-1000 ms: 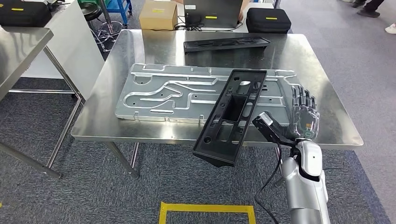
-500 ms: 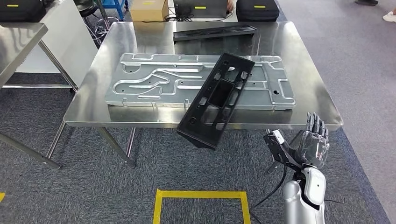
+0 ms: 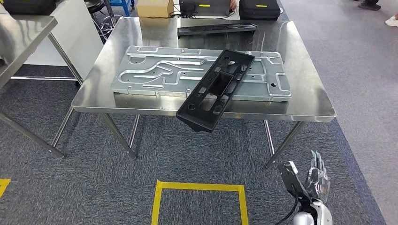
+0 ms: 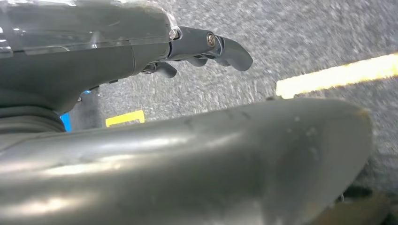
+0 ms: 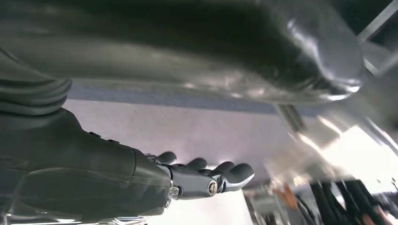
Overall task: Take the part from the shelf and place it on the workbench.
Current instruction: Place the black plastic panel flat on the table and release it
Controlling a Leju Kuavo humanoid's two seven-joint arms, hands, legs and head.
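- Landmark: the black part (image 3: 217, 89), a long flat frame with cut-outs, lying on the steel surface (image 3: 307, 101).
- Nearest me: right robot hand (image 3: 313, 180), low over the carpet, well short of the part and off to its right. Fingers extended and apart, holding nothing.
- Left robot hand (image 4: 206, 47): hanging over carpet, a yellow floor line beyond it. Fingers extended, nothing in them.
- Yellow taped square (image 3: 199, 201) on the floor, on the near side of the part, roughly in line with its overhanging end.
- The part itself: long axis runs diagonally, near-left to far-right. Near end sticks out past the surface's front edge, unsupported; far end rests across the grey machined plate (image 3: 155, 75).
- Judgement: of the two hands, the right is the nearer to the part; the part lies forward, up and left of it. The overhang looks like the risk, as a nudge at the near end could tip it.
- Beyond the part: a second black frame (image 3: 217, 29) lying crosswise near the surface's far edge.
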